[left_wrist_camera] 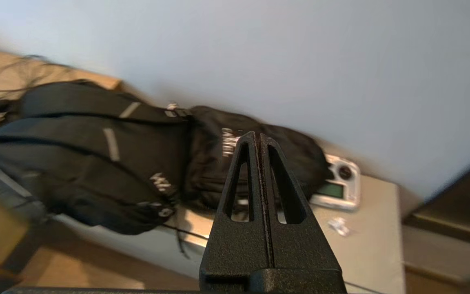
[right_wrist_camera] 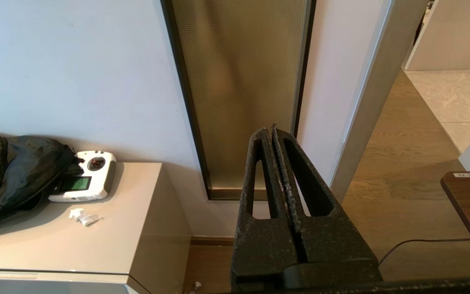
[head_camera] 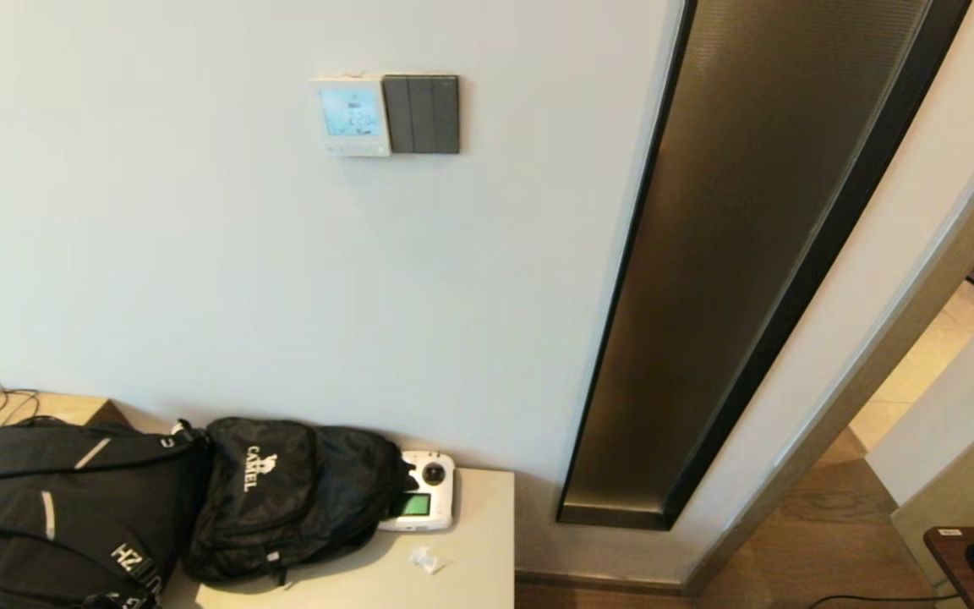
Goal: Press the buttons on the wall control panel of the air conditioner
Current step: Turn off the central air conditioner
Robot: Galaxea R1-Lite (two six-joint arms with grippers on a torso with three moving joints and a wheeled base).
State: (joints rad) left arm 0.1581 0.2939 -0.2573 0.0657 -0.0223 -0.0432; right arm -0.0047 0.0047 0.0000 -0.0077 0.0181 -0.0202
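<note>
Wall control panel (head_camera: 352, 116), white with a lit pale blue screen showing digits, appears only in the head view, high on the wall above the desk's back edge; its buttons (head_camera: 350, 147) line its bottom edge. A dark switch plate (head_camera: 424, 114) touches its right side. Only the wrist views show the grippers: left gripper (left_wrist_camera: 258, 136) has fingers pressed together over the backpacks (left_wrist_camera: 96, 151); right gripper (right_wrist_camera: 269, 131), fingers together, faces the glass strip (right_wrist_camera: 239, 90). A remote (head_camera: 421, 491) and paper scrap (head_camera: 428, 560) lie near the desk's (head_camera: 478, 584) right edge.
</note>
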